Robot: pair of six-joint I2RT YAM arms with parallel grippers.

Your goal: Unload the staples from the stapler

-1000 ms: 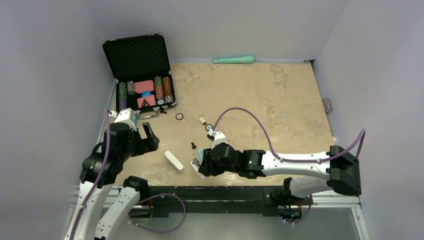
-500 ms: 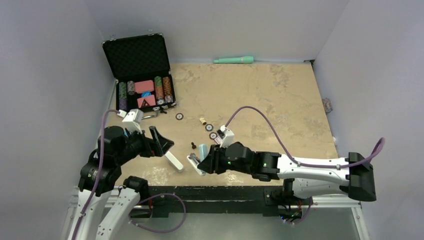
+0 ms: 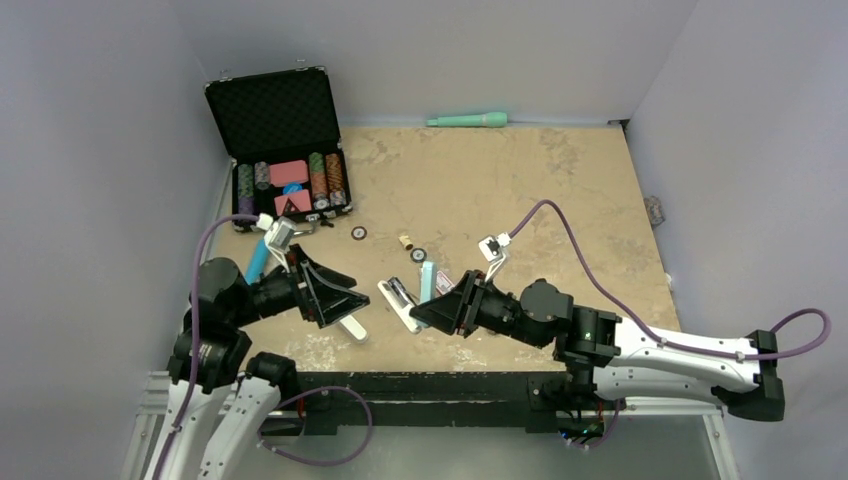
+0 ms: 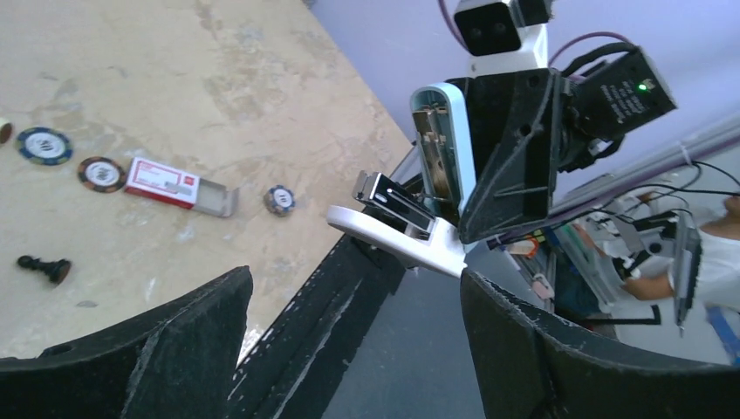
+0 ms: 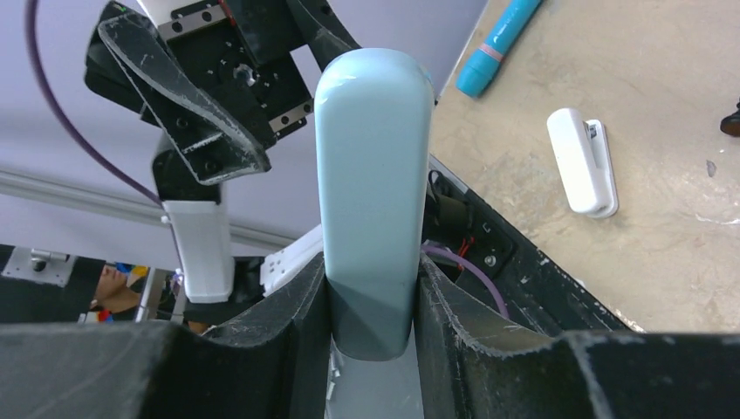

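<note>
Beige table (image 3: 540,190); right gripper (image 5: 371,292) masks stapler (image 5: 373,157) lower end (staples indiscernible).

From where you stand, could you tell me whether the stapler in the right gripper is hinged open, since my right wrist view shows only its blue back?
Observer: Yes. The stapler is open. The right gripper holds only the blue cover, and the white base juts out toward the left gripper.
Operator: Thank you. Is the left gripper touching that base?
Observer: It seems not. Its jaws are open and the base sits ahead of them, apart.
Operator: Is there anywhere to put the staples?
Observer: A small red and white box, likely for staples, lies on the table with its tray slid partly out.
</note>
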